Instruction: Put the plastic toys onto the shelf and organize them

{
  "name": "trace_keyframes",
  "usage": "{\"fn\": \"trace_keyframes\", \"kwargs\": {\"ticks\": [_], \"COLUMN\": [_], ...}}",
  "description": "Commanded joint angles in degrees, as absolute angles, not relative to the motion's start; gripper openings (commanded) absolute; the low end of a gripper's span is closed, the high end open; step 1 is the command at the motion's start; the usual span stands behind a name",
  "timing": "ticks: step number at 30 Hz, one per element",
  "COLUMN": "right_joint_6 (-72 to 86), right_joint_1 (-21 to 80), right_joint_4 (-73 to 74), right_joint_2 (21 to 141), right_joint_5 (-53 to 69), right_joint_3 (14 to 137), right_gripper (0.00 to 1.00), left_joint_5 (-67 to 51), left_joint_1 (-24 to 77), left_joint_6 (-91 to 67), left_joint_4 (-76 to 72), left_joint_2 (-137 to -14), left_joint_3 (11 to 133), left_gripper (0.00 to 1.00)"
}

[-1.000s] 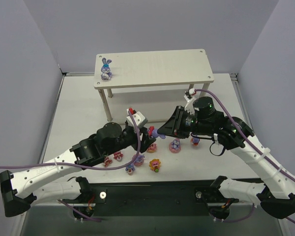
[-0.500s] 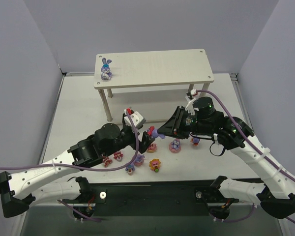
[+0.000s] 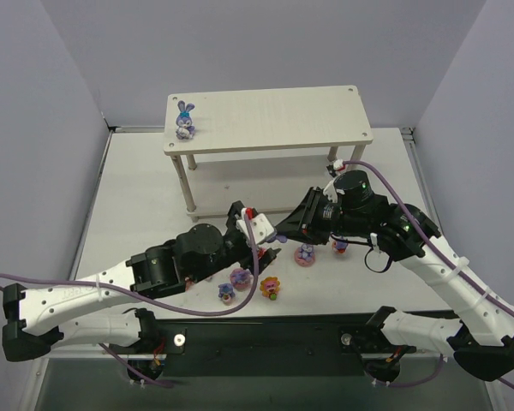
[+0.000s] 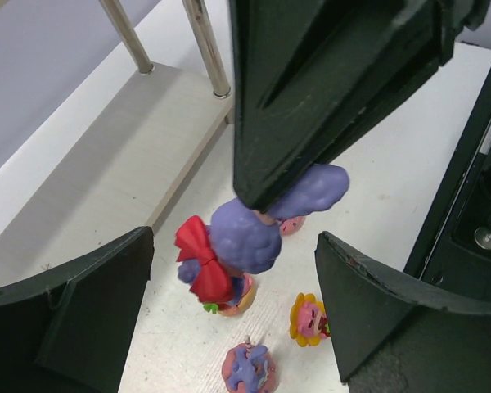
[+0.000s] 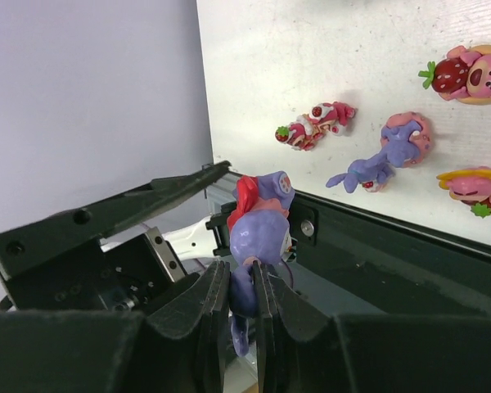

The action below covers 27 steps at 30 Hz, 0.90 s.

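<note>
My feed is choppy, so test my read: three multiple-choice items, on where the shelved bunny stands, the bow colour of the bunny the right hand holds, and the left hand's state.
1. Where on the shelf does the shelved bunny stand?
A. top board, left end
B. lower board
C. top board, right end

2. What colour is the bow on the held bunny in the right hand?
A. green
B. red
C. yellow

3. How is the left hand?
A. shut on a cake piece
B. shut, empty
C. open

Key: 1 A, it stands at the top board's left end. 2 B, both wrist views show it red. 3 C, its fingers stand wide apart, either side of the held bunny.
</note>
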<state>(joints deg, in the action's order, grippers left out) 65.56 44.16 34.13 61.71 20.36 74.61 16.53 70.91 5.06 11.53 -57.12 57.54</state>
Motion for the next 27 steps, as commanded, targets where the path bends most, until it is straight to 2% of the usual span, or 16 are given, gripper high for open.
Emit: {"fn": "trace_keyframes", "kwargs": {"ticks": [1,7,14,15,16,20,21,22,25,27], "right_joint_6": [68.2,68.64,68.99,68.99,68.99,68.47,68.21,67.42,65.4,64.43], "right_joint_1": [43.51,43.51,43.68,43.68,43.68,43.77,43.68,43.77,43.68,43.77], "right_joint_4": [34.45,34.45,34.45,34.54,34.45,34.37,34.37,34.37,34.45,34.45], "right_joint_2": [61.35,60.91,60.73,60.65,60.56,60.56,60.47,60.47,60.38,60.03], "right_joint_5": [22.5,23.29,24.17,24.17,24.17,23.38,23.12,22.77,21.01,19.69], "right_joint_3": [74.88,74.88,74.18,74.18,74.35,74.79,74.88,75.06,75.76,76.38], "right_gripper": [0.0,0.0,0.0,0.0,0.0,0.0,0.05,0.22,0.48,0.58], "left_joint_5": [16.53,17.92,18.37,18.28,18.19,18.19,18.11,18.19,18.11,17.67], "left_joint_1": [71.89,71.81,71.89,71.89,71.89,71.89,71.89,71.89,71.89,71.81], "left_joint_6": [9.05,9.93,10.2,10.11,10.02,9.76,9.58,9.41,8.18,6.86], "left_joint_4": [9.67,8.36,6.86,6.94,6.94,7.03,7.12,7.29,7.65,7.82], "left_joint_2": [-59.06,-59.24,-60.64,-60.99,-61.17,-61.26,-61.09,-61.08,-60.56,-59.94], "left_joint_3": [60.47,60.38,61.34,61.35,61.43,62.05,62.22,62.4,63.1,63.45], "left_gripper": [0.89,0.82,0.59,0.55,0.44,0.15,0.11,0.02,0.0,0.0]}}
